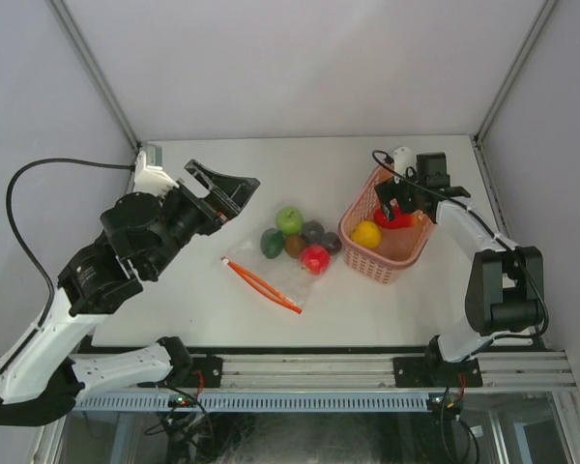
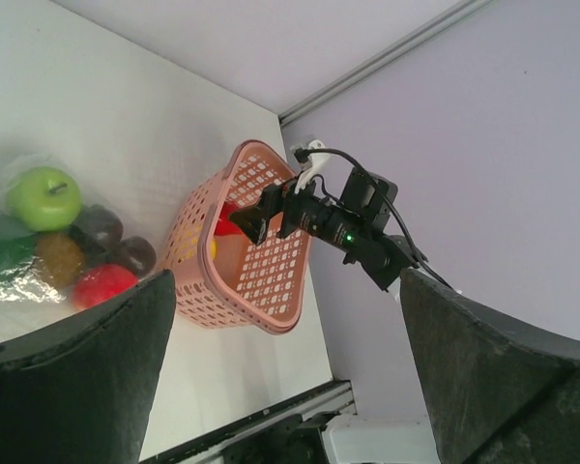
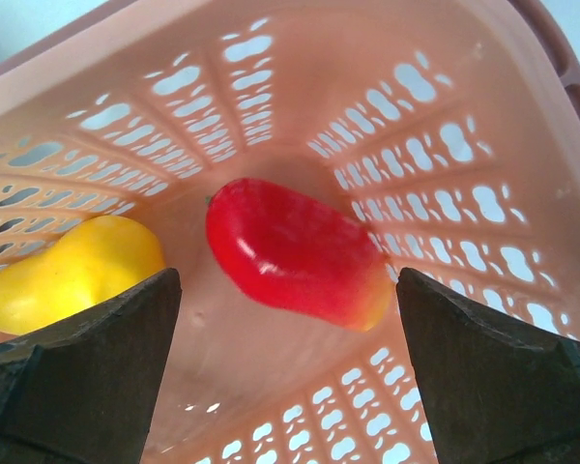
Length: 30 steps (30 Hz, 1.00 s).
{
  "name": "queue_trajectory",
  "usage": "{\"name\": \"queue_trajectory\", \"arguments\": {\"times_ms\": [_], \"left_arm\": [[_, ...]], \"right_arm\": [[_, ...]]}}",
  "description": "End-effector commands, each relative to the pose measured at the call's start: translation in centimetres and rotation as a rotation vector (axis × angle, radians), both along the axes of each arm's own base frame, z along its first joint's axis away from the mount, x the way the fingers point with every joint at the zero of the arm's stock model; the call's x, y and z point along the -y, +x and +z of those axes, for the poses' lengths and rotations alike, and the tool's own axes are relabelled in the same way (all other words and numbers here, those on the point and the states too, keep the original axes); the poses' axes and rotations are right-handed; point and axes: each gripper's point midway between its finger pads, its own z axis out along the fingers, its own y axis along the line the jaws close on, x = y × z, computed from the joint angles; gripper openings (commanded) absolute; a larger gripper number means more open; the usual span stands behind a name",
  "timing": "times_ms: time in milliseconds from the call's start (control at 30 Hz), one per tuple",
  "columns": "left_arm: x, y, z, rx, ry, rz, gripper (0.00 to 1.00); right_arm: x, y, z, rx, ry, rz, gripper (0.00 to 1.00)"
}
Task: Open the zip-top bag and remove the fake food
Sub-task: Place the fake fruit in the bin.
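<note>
The clear zip-top bag [image 1: 275, 275] lies mid-table with its orange-red zip strip [image 1: 261, 285] toward the front. Several fake foods sit at its far end: a light green apple [image 1: 289, 219], a dark green one [image 1: 272, 243], a brown one [image 1: 294, 246], blackish ones [image 1: 313, 231] and a red one [image 1: 315, 258]. A yellow piece [image 1: 366, 234] and a red piece [image 3: 295, 253] lie in the pink basket [image 1: 406, 253]. My right gripper [image 3: 288, 377] is open over the basket, the red piece below it and apart from its fingers. My left gripper [image 1: 222, 188] is open and empty, raised left of the bag.
The pink basket [image 2: 271, 280] stands at the right, near the right wall. Enclosure walls close off the back and both sides. The metal rail [image 1: 319, 372] runs along the table's front edge.
</note>
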Motion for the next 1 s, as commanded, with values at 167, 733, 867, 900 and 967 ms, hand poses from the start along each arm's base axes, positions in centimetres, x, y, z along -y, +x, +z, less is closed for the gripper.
{"name": "queue_trajectory", "arguments": {"times_ms": [167, 733, 867, 900, 967], "left_arm": [[-0.8, 0.4, -5.4, 0.162, 0.143, -0.013, 1.00], [-0.5, -4.1, -24.4, 0.063, 0.259, -0.251, 0.78], [-0.7, -4.3, -26.4, 0.025, 0.240, -0.244, 0.71], [-0.7, -4.3, -26.7, 0.021, 0.239, -0.241, 0.70], [-0.6, -4.2, -27.4, 0.013, 0.238, -0.238, 0.69]], "right_arm": [[-1.8, 0.1, 5.5, 0.114, 0.106, 0.065, 0.94], [-3.0, -1.8, 11.2, 0.250, 0.149, 0.141, 0.95], [-3.6, -2.8, 13.6, 0.312, 0.165, 0.183, 0.96], [-3.8, -3.1, 14.2, 0.326, 0.174, 0.195, 0.96], [-4.5, -3.8, 15.5, 0.359, 0.193, 0.231, 0.97]]}}
